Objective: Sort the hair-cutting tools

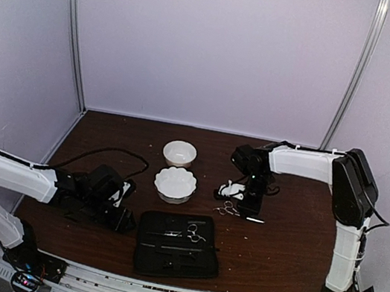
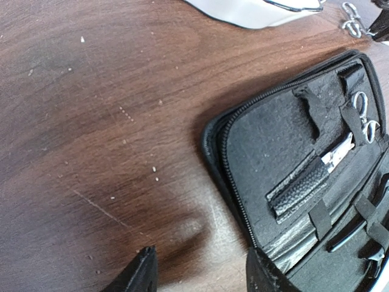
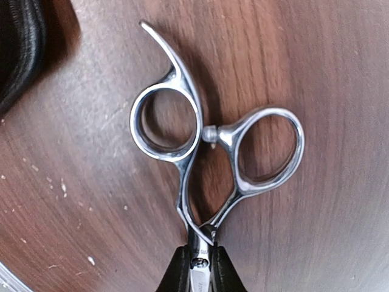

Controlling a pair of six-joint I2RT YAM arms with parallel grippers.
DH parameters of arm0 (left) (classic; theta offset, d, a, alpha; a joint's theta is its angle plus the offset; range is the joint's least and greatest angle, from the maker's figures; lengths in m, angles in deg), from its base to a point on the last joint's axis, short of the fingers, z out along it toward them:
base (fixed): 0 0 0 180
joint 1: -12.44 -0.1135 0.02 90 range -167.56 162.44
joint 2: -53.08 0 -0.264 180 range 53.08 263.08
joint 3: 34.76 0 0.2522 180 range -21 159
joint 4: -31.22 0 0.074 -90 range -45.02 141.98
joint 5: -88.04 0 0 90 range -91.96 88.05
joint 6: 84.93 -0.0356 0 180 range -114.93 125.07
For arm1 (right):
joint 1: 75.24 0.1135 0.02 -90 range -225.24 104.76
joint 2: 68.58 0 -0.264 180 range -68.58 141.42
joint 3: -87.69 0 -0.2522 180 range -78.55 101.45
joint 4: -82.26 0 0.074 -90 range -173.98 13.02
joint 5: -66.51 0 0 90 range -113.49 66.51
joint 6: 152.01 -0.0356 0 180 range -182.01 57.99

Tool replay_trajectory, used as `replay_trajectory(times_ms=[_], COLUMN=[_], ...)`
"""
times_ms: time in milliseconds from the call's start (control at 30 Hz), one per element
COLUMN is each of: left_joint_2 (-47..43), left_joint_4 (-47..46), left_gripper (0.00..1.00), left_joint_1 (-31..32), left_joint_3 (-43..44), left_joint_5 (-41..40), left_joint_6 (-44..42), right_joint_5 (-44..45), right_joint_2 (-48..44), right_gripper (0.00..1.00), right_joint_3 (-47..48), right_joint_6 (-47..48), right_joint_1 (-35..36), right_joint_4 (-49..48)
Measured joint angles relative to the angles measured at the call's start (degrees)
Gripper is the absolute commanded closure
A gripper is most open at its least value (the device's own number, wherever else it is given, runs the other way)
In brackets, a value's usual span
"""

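My right gripper (image 3: 200, 275) is shut on a silver pair of scissors (image 3: 187, 182) at its pivot, with the ring handles sticking out just over the wooden table. In the top view this gripper (image 1: 240, 212) and these scissors (image 1: 226, 210) are right of the scalloped bowl. A second pair of scissors (image 2: 363, 119) lies strapped in the open black case (image 2: 273, 140). A thin black stick-like tool (image 2: 351, 231) lies under the case's straps. My left gripper (image 2: 203, 269) is open and empty, low over the table at the case's left edge (image 1: 125, 219).
A scalloped white bowl (image 1: 175, 184) and a smaller round white bowl (image 1: 179, 153) stand behind the case (image 1: 177, 245). A black cable (image 1: 103, 151) runs across the table's left side. The booth walls close in on three sides.
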Motion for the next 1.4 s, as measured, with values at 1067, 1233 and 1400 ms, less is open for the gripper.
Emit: replay_trajectory(times_ms=[1067,1233,1400], left_joint_2=[-14.25,-27.65,-37.22], left_joint_4=[0.72,6.16,9.88], left_gripper=[0.45,0.45,0.45], left_joint_1=[0.0,0.0,-0.02], left_joint_3=[-3.78,-4.55,-7.96], left_joint_5=[-2.78,-8.81,-12.46], left_joint_6=[5.6,8.46,10.73], right_joint_5=[-13.42,-14.58,-14.58], right_joint_2=[-1.66,8.79,15.78], right_gripper=[0.99,0.99,1.0], right_joint_3=[14.1,26.49,35.54], right_joint_6=[-0.87,-0.52,-0.5], right_joint_1=[20.33,23.43,25.14], right_joint_4=[-0.46,-0.79,-1.2])
